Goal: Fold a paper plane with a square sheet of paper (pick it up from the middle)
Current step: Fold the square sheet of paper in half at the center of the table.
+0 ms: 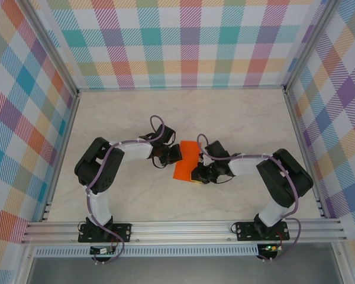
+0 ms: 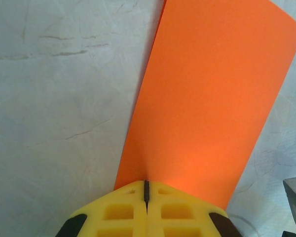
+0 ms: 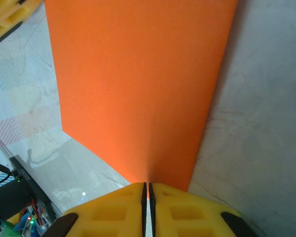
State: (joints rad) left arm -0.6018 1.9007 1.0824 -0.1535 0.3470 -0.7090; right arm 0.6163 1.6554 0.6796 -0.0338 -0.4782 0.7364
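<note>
From above, you see a pale marbled table point(image 1: 136, 112) inside checked walls point(image 1: 189, 47). Both arms bend inward, meeting at the orange paper point(image 1: 186, 160) mid-table. On your left wrist, the left gripper point(image 2: 146, 190) is pinched on the paper's edge. On your right wrist, the right gripper point(image 3: 148, 190) is still part open at the paper's edge.
</note>
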